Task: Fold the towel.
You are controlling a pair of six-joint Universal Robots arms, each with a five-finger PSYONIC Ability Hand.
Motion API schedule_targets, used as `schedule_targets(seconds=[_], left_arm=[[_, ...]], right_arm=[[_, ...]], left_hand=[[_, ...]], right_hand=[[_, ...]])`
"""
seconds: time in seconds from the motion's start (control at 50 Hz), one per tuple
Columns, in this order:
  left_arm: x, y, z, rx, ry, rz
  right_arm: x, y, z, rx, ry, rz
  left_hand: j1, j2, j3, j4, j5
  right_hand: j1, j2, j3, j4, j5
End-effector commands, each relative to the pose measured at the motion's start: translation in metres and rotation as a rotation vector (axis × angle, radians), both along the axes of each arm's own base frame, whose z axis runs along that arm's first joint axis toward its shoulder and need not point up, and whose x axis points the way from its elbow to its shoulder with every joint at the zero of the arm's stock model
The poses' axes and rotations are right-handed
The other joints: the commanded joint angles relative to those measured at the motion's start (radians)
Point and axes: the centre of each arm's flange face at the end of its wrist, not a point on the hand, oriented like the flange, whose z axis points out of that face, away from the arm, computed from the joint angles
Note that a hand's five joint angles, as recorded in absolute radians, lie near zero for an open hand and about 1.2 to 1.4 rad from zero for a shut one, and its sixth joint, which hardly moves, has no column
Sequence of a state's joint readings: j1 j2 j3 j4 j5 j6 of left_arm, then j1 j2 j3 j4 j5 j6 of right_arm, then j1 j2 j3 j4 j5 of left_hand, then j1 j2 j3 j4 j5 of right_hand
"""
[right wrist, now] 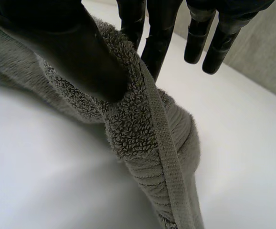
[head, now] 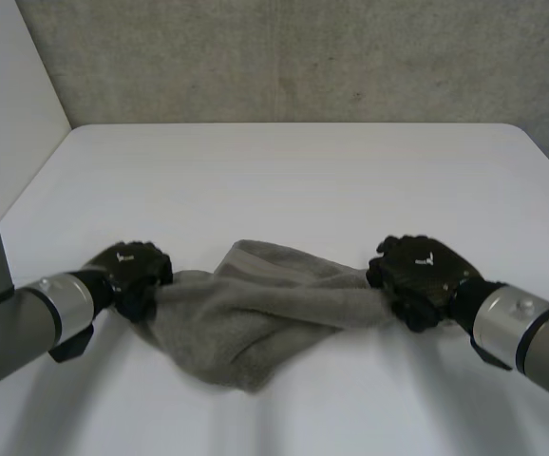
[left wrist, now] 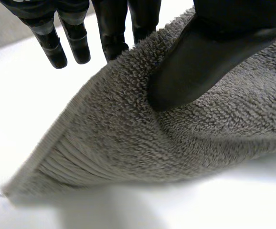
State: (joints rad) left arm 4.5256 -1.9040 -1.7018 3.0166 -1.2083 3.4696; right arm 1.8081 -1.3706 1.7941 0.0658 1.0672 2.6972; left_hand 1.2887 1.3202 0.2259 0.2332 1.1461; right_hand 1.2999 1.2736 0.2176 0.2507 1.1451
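Towel (head: 255, 309) lies long-ways left-right on the table (head: 284, 180), bunched up. Left hand (head: 134, 271) pinches its left end w/ thumb + fingers, right hand (head: 422, 271) clamps the other end.

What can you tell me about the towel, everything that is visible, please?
The towel is grey terry cloth with a flat woven hem. Bunched and creased, it rests on the white table. The left hand pinches one end and the right hand the other, each thumb pressing into the pile.
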Motion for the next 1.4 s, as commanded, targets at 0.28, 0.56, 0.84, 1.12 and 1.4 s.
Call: schedule_targets(seconds=[0.28, 0.56, 0.84, 1.12, 1.4], left_arm=[[-0.026, -0.023, 0.258, -1.033, 0.423, 0.068], [0.0, -0.021, 0.119, -0.69, 0.334, 0.057], [0.003, -0.006, -0.007, -0.374, 0.081, 0.022], [0.008, -0.005, -0.018, -0.353, -0.019, 0.032], [0.012, -0.007, -0.016, -0.344, -0.024, 0.047]], right_arm=[[0.016, -0.07, 0.271, -0.845, -0.557, -0.087], [0.006, -0.06, 0.136, -0.558, -0.253, -0.057], [-0.004, -0.021, -0.009, -0.205, -0.027, -0.023], [-0.02, -0.034, -0.03, -0.163, 0.053, -0.137], [-0.034, -0.051, -0.037, -0.09, 0.022, -0.301]], left_hand=[[0.108, 0.076, -0.051, -0.059, 0.076], [0.108, 0.076, -0.051, -0.059, 0.076], [0.108, 0.076, -0.051, -0.059, 0.076], [0.108, 0.076, -0.051, -0.059, 0.076], [0.108, 0.076, -0.051, -0.059, 0.076]], right_hand=[[0.096, 0.123, -0.043, -0.076, 0.077], [0.096, 0.123, -0.043, -0.076, 0.077], [0.096, 0.123, -0.043, -0.076, 0.077], [0.039, 0.066, -0.043, -0.076, 0.02], [-0.372, -0.346, -0.043, -0.076, -0.392]])
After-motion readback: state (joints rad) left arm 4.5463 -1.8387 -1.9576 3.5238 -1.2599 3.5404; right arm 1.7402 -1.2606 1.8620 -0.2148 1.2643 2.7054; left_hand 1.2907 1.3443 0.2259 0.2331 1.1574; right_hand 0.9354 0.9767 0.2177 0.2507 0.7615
